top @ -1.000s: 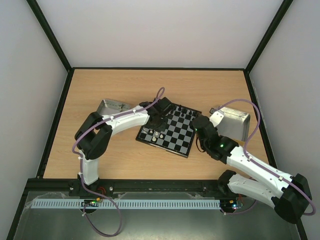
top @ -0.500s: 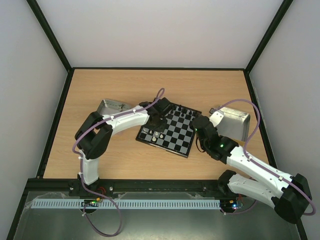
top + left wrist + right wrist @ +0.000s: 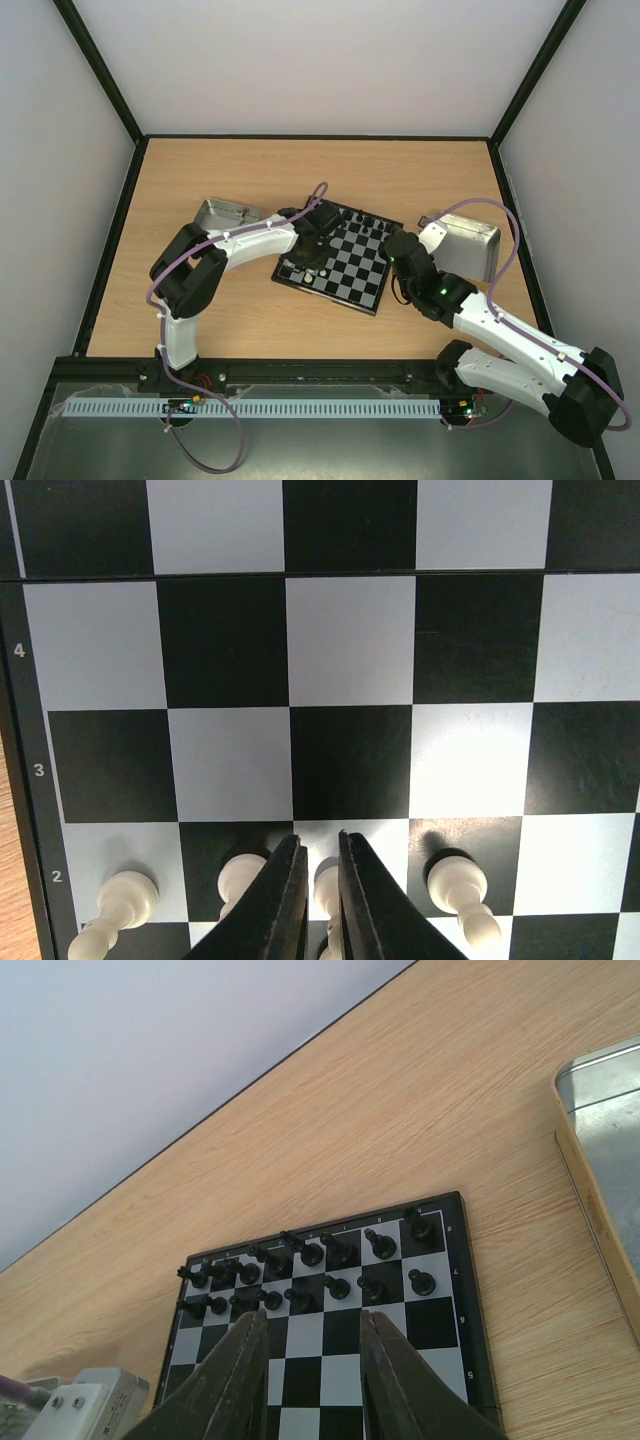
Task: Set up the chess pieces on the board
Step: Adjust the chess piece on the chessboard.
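Observation:
The board lies tilted in the middle of the table. In the left wrist view, cream-white pawns stand along row 2 of the board. My left gripper is shut on one white pawn standing in that row, and its neighbour is close to the left finger. Black pieces fill the two far rows of the board in the right wrist view. My right gripper hovers open over the board's right side with nothing between its fingers.
A metal tray sits left of the board, behind my left arm. Another metal tray lies right of it, next to my right arm; the same tray shows in the right wrist view. Black frame walls bound the wooden table.
My left wrist has shifted slightly left over the board's near-left part, and its jaws have drawn in on the white pawn. The right arm has not moved.

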Robot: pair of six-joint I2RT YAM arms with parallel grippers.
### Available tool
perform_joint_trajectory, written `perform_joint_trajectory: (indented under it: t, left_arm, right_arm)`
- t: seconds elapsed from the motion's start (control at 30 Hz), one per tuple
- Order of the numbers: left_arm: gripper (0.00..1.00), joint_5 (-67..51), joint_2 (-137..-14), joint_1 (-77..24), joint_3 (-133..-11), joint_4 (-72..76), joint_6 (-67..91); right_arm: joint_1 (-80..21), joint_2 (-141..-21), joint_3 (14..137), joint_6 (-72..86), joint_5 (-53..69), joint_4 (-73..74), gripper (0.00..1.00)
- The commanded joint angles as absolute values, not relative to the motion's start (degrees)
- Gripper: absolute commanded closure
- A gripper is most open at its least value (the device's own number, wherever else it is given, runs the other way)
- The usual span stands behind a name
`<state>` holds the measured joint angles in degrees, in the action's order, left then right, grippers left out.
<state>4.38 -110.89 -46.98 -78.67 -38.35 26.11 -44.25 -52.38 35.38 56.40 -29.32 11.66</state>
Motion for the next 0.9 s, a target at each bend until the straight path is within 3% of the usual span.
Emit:
perform_joint_trajectory:
  t: [0.0,0.3,0.57,0.87]
  left_arm:
    - [0.88,3.9,-111.1,-46.8,-77.9,-40.0,25.9]
    - [0.85,3.7,-110.5,-46.8,-79.7,-39.8,25.9]
    - [0.73,3.1,-109.3,-46.7,-79.5,-39.8,26.2]
    - [0.75,0.6,-107.9,-46.7,-76.1,-38.8,26.8]
  right_arm:
    - [-44.1,-51.8,34.5,56.9,-30.6,10.2,0.75]
    - [-44.1,-51.7,34.5,56.9,-30.5,10.2,0.75]
    - [-44.1,-51.5,34.4,57.0,-30.3,10.2,0.75]
    - [-44.1,-51.6,34.1,57.0,-30.0,10.0,0.75]
